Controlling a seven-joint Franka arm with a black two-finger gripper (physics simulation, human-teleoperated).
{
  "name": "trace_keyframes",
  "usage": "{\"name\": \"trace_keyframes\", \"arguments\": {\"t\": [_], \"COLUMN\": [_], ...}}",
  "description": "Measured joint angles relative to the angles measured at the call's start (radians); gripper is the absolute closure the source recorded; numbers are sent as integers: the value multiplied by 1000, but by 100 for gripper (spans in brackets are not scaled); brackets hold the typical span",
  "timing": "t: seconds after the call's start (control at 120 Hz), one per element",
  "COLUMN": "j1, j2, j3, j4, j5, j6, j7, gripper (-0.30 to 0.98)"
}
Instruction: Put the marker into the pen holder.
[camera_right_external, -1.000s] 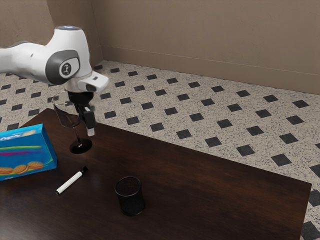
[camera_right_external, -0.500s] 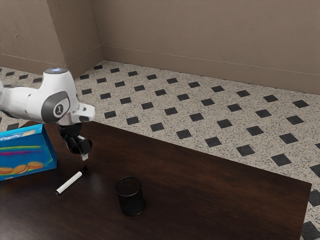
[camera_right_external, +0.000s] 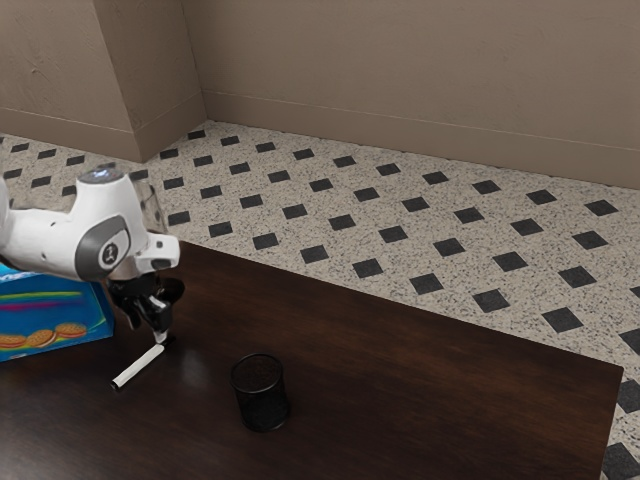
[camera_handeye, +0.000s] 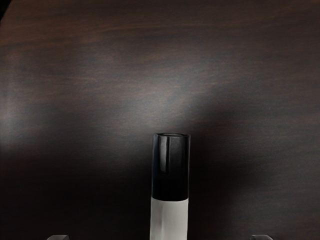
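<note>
With my gripper (camera_right_external: 162, 338) spread wide at the capped end of the marker (camera_right_external: 138, 367), flat on the table (camera_right_external: 420, 390), its long axis crosses the closing direction squarely; I judge no wrist rotation required.

Flat brown wooden table (camera_right_external: 450, 400): smooth, bit shiny
Round black metal-look cup (camera_right_external: 263, 402): see-through mesh
Long white-and-black plastic-look marker (camera_handeye: 170, 186): smooth, shiny cap

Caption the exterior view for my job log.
Gripper low at one end of the white marker, black pen holder standing upright on the dark table.
</note>
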Motion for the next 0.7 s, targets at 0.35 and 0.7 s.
{"name": "trace_keyframes", "arguments": {"t": [0.35,0.7], "j1": [-3,-2], "j2": [78,96], "j3": [-1,-1], "j4": [12,18], "j5": [18,18], "j6": [28,34], "j7": [-33,-53], "gripper": [46,68]}}
